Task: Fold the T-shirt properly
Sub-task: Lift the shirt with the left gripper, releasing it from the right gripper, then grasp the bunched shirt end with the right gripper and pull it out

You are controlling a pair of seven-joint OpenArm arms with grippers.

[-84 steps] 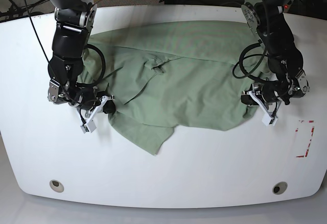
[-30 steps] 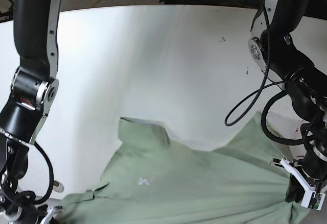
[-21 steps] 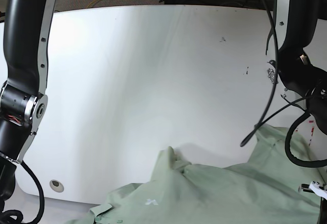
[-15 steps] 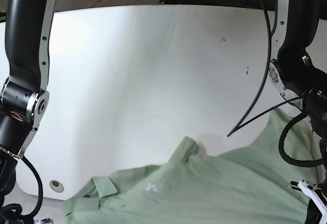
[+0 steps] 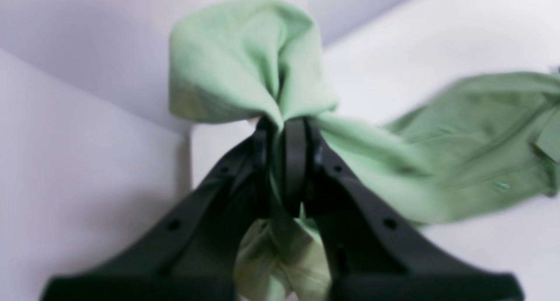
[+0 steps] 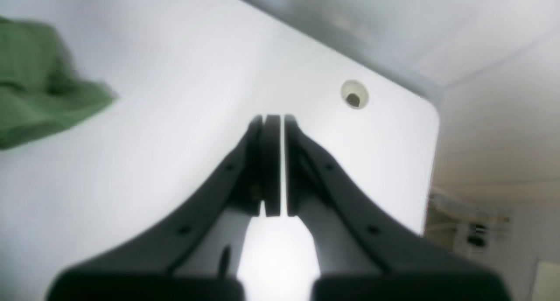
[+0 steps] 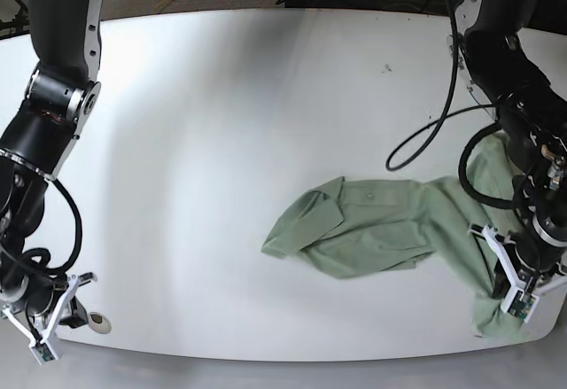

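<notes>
The shirt (image 7: 372, 229) is pale green and lies crumpled across the right middle of the white table (image 7: 221, 123), its collar end toward the centre. One end trails to the table's front right corner, where my left gripper (image 7: 513, 307) is shut on it. In the left wrist view the black jaws of the left gripper (image 5: 282, 126) pinch a bunch of the green fabric (image 5: 245, 60). My right gripper (image 7: 42, 346) hangs at the front left corner, shut on nothing. The right wrist view shows the right gripper (image 6: 274, 119) with jaws together over bare table, the shirt (image 6: 35, 104) far off at the left.
A round hole (image 7: 99, 322) sits in the table near the front left corner, close to the right gripper, and shows as a hole (image 6: 353, 94) in the right wrist view. Small dark specks (image 7: 387, 68) mark the back right. Black cables (image 7: 434, 132) loop beside the left arm.
The shirt was stretched wide along the front edge. It now lies bunched at the right middle, clear of the right gripper, which is empty. Only the left gripper grips it.
</notes>
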